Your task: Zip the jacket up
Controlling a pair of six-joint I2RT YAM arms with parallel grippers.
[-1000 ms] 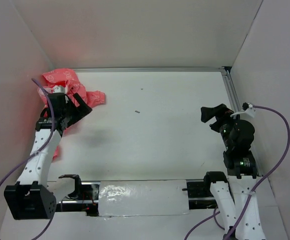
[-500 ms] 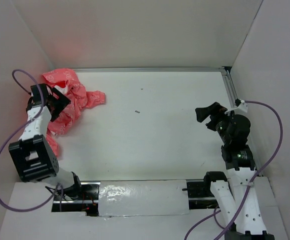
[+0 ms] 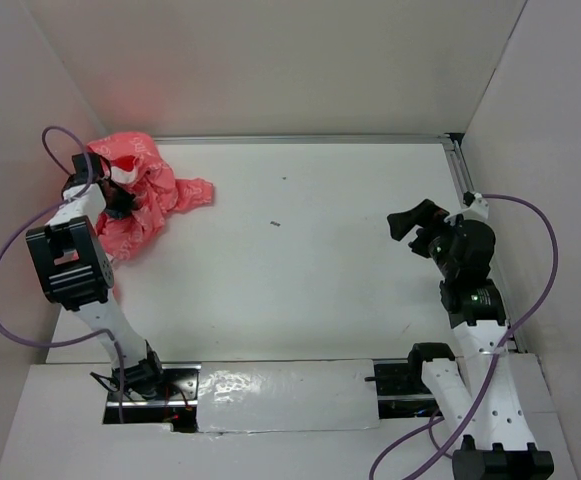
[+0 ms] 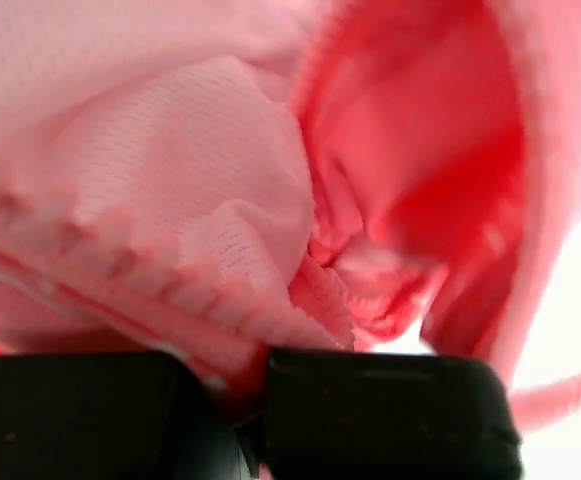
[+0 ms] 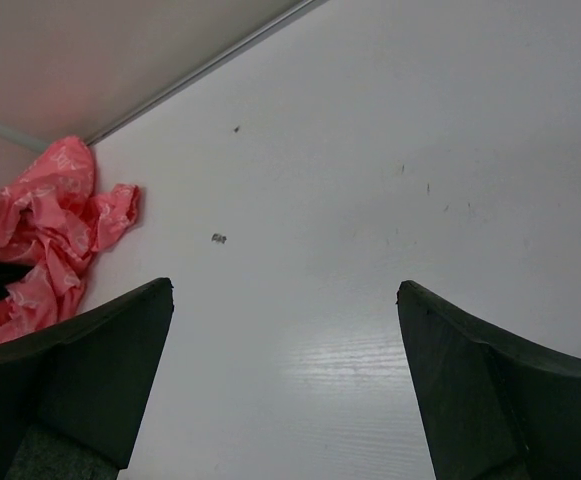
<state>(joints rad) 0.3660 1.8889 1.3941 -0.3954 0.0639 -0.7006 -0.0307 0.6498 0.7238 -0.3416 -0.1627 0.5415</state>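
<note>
So, jacket [image 3: 140, 195]: crumpled in a coral-pink heap at the table's [image 3: 300, 280] far-left corner, close to the left wall.
Mesh lining [image 4: 150, 170]: pale pink, bunched right up against the left wrist camera.
Left gripper [image 4: 256, 378]: pushed into the heap, fingers clenched on a fold of the jacket.
Right gripper [image 5: 285, 390]: fingers spread wide, hovering over the table's right side, well apart from the jacket.

jacket [image 3: 142, 195]: thin cloth, matt, fine mesh-weave lining | tabletop [image 3: 320, 260]: smooth, white, faint sheen | left gripper [image 4: 255, 420], right gripper [image 5: 285, 290]: matt black plastic
</note>
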